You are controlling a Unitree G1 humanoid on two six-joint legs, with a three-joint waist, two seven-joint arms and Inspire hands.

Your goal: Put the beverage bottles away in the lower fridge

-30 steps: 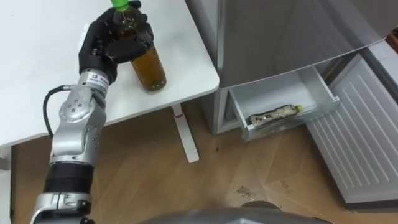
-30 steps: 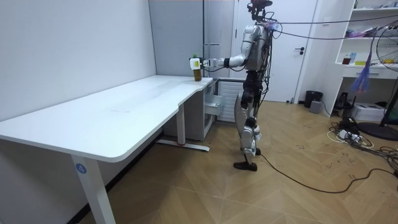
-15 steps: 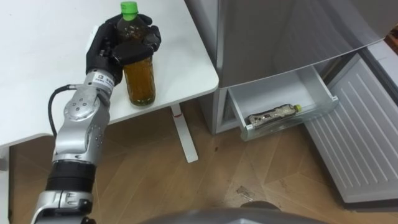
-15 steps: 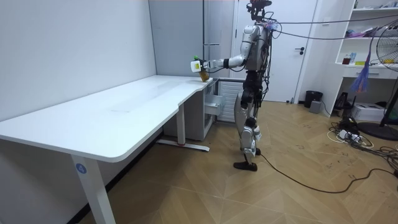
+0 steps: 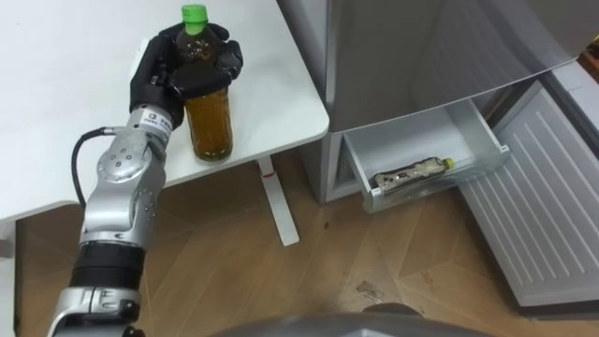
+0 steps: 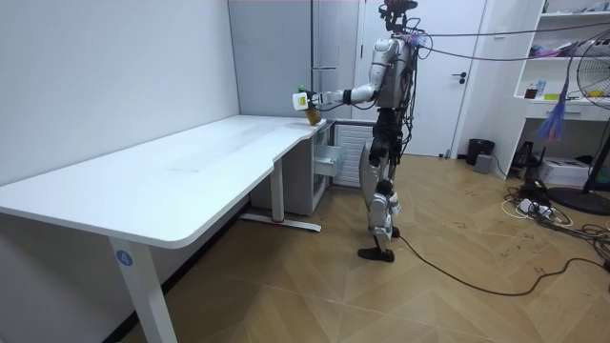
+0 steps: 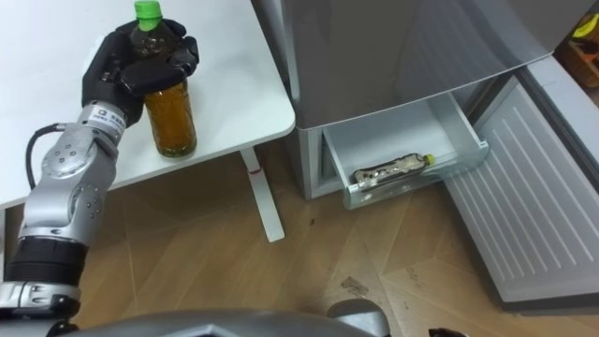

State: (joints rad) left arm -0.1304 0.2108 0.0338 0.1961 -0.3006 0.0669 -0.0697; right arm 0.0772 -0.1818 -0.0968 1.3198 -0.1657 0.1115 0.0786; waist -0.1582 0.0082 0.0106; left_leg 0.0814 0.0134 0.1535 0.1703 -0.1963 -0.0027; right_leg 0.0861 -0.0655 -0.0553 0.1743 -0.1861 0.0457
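The robot stands upright in front of the grey fridge (image 5: 421,47), a tall box with flat, matte metal sides. Its left arm reaches out to the white table (image 5: 56,112) that stands just beside the fridge.

The left hand (image 5: 178,70), black and glove-like, is wrapped around the shoulder and neck of a clear plastic bottle (image 5: 210,122). The fingers curl across the front and the thumb closes from the other side. The bottle is a round cylinder full of amber-brown liquid, topped by a bright green screw cap (image 5: 193,13). It is tilted over the table's rounded corner, the one nearest the fridge. I cannot tell whether its base touches the smooth tabletop.

At the foot of the fridge a shallow white drawer (image 5: 487,136) is pulled out, rectangular and glossy. A second bottle (image 5: 410,172) lies on its side in it, slim, with a pale cap pointing away from the table. Beside the drawer, on the side away from the table, the fridge's lower door (image 5: 552,206) is swung open, its white inner face ribbed with fine lines. The wood floor (image 5: 309,271) under the fridge is laid in a herringbone pattern.
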